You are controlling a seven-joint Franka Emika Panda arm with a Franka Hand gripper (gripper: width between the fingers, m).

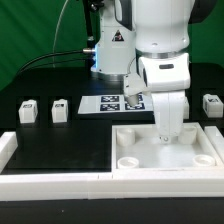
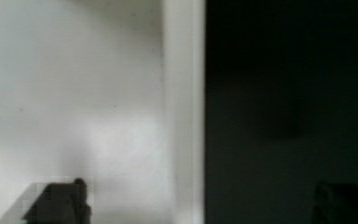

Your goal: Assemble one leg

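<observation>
Four legs, small white posts with black-and-white tags, stand on the black table: two at the exterior view's left [image 1: 28, 110] [image 1: 61, 110] and two at its right [image 1: 212, 104]. My gripper [image 1: 165, 134] points straight down over the back rim of the large white tray [image 1: 140, 141], close to the leg partly hidden behind it. In the wrist view my gripper [image 2: 202, 205] is open and empty. One dark fingertip [image 2: 60, 203] is over the tray's white surface [image 2: 87, 100], the other over the black table. The tray's edge runs between them. No leg shows in the wrist view.
The marker board [image 1: 108, 104] lies behind the tray, beside the arm. A white raised border [image 1: 50, 181] runs along the table's front and left. The tray has round corner sockets [image 1: 129, 158]. Cables and the arm's base stand at the back.
</observation>
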